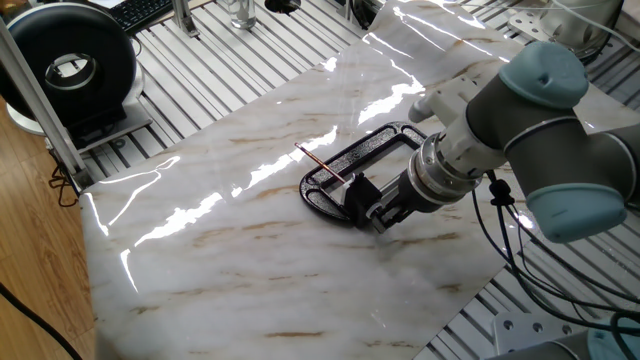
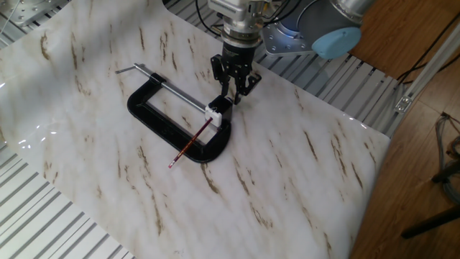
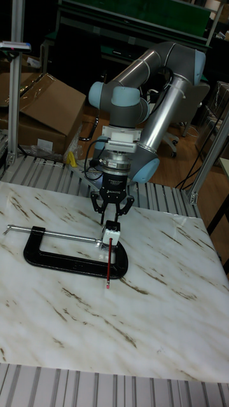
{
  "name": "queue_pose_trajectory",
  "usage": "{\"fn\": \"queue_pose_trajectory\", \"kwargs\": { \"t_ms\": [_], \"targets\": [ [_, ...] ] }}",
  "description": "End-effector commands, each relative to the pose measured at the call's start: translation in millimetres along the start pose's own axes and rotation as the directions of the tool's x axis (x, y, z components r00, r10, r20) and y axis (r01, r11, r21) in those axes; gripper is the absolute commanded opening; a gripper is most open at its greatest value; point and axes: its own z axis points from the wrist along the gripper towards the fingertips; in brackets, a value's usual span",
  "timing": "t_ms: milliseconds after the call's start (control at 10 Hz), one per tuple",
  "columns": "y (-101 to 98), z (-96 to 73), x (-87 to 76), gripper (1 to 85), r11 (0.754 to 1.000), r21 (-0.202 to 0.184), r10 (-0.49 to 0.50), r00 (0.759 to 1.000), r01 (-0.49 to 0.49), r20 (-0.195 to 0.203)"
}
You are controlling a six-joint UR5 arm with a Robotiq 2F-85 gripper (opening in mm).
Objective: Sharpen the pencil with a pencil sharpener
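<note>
On a glossy marble-patterned tabletop point(image 1: 250, 240), the black two-finger gripper point(image 1: 378, 212) stands spread just beyond the small black-and-white pencil sharpener point(image 2: 218, 109), whose thin reddish-brown pencil point(image 3: 109, 262) points straight away from the fingers across the black C-clamp point(image 3: 63, 259).
</note>
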Motion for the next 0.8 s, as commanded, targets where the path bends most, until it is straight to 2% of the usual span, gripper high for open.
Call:
{"fn": "queue_pose_trajectory", "kwargs": {
  "t_ms": [0, 300, 400, 700],
  "targets": [
    [-2.7, -1.9, 2.9, 42.0, 1.000, 0.007, 0.002, 1.000, -0.001, -0.015],
    [-5.7, -2.2, 12.1, 41.3, 1.000, 0.019, -0.005, 0.999, 0.006, -0.051],
    [-5.0, -2.2, 11.3, 41.3, 1.000, 0.016, 0.000, 0.999, 0.001, -0.047],
    [-2.7, 12.9, 12.4, 41.0, 1.000, 0.007, 0.027, 0.999, -0.027, -0.039]
  ]
}}
